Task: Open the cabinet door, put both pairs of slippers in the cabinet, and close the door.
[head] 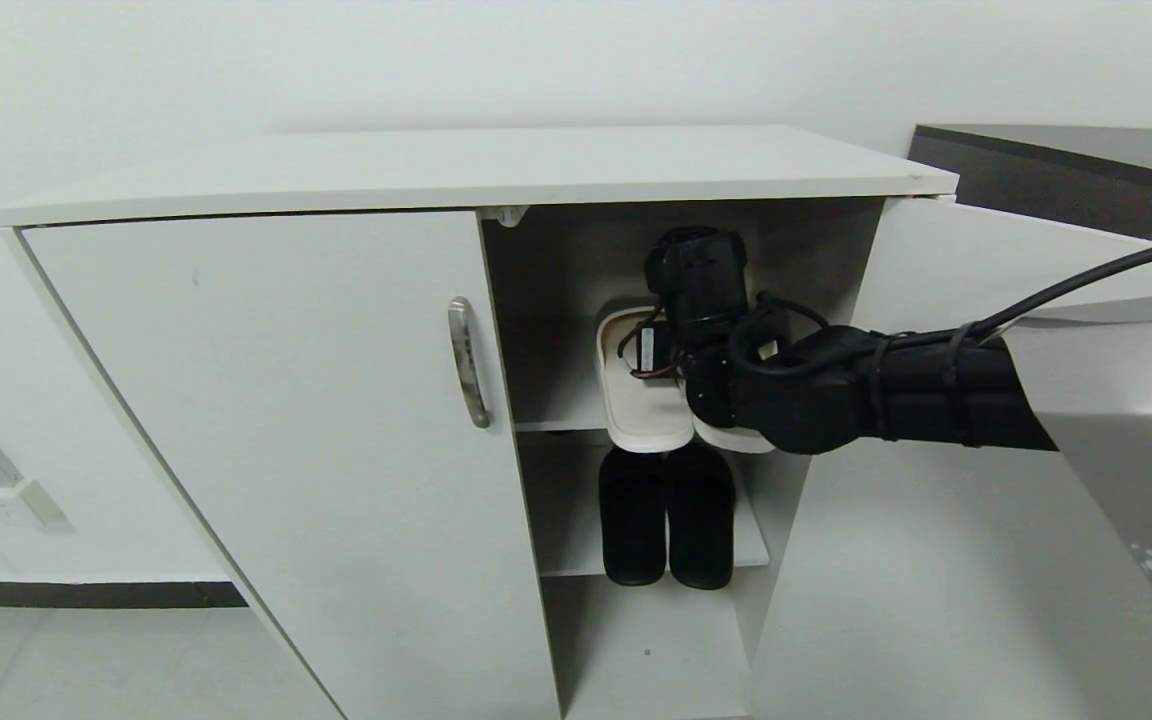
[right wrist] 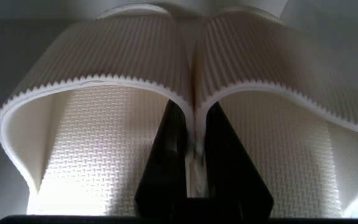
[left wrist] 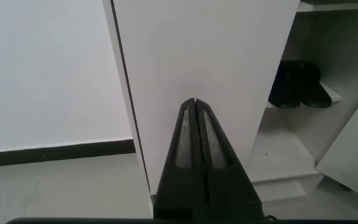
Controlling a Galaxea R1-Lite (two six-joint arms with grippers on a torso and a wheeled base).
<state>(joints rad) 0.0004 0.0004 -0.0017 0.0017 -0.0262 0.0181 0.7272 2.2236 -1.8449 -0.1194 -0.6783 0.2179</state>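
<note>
Two white slippers [right wrist: 104, 155] in right claw [right wrist: 194, 121]

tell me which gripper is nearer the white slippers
Right. The right gripper grips the white slippers inside the cabinet; the left gripper sits outside, facing the closed door.

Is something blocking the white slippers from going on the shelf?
Nothing visible does. The right claw holds the white slippers at the upper shelf; the black slippers sit on the shelf below, and the right door is open.
</note>
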